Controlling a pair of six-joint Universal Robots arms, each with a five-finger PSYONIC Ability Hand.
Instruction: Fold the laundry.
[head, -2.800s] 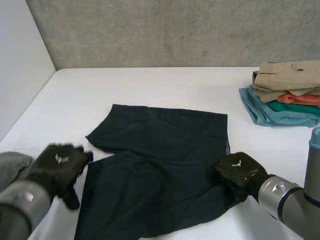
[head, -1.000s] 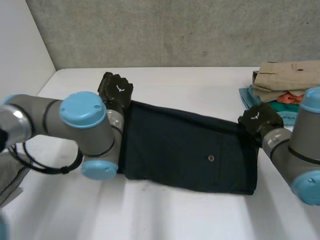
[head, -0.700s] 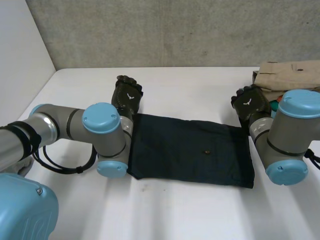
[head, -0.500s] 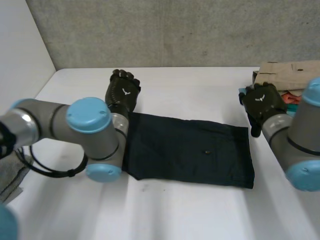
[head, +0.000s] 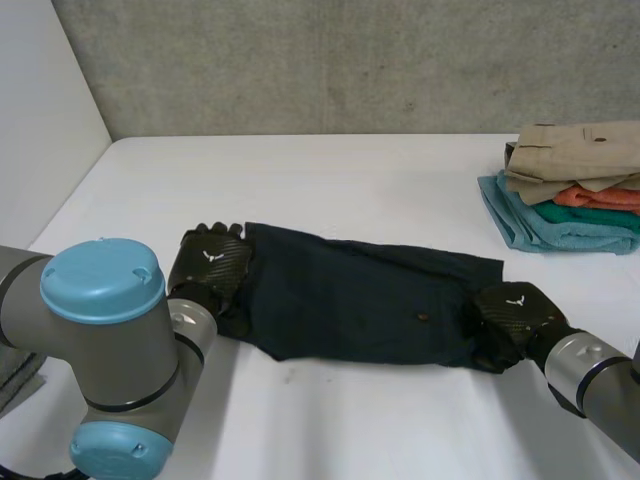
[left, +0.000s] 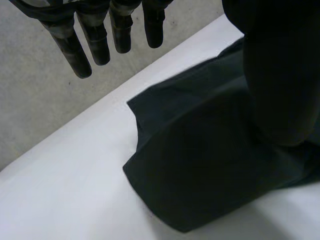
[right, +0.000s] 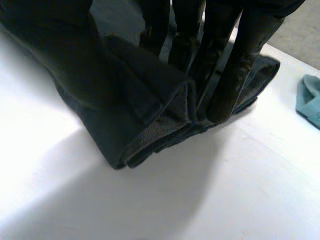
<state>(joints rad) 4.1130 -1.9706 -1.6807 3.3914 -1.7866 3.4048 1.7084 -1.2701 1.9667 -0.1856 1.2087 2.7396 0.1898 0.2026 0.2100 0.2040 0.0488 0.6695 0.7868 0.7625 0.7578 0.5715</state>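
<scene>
Covering one end of the dark garment (head: 350, 300), the left hand (head: 212, 268) hides part of the edge there in the head view. The right hand (head: 512, 312) sits over the other end and hides its near corner.

In the left wrist view the left hand's fingers (left: 95, 45) hang straight and spread above the table (head: 330, 170), clear of the cloth, with the garment's end below and beyond their tips. Its thumb (left: 277, 75) is a dark mass over the cloth, and where thumb stops and fabric starts is hard to make out. That hand is wide and holds nothing.

In the right wrist view the right hand's fingers (right: 235, 65) run straight down onto the layered end. The thumb is on the opposite side, its outline lost against the dark fabric. The folded layers bunch into a ridge between them, a narrow pinch on the garment's end.

A small button (head: 422, 318) shows on the top layer, nearer the right hand than the left. The garment is folded into a long band, its long axis running from hand to hand. A stack of folded laundry (head: 570, 180) lies well beyond the right hand, apart from the garment. A teal towel (right: 309, 102) shows past that hand's fingertips.
</scene>
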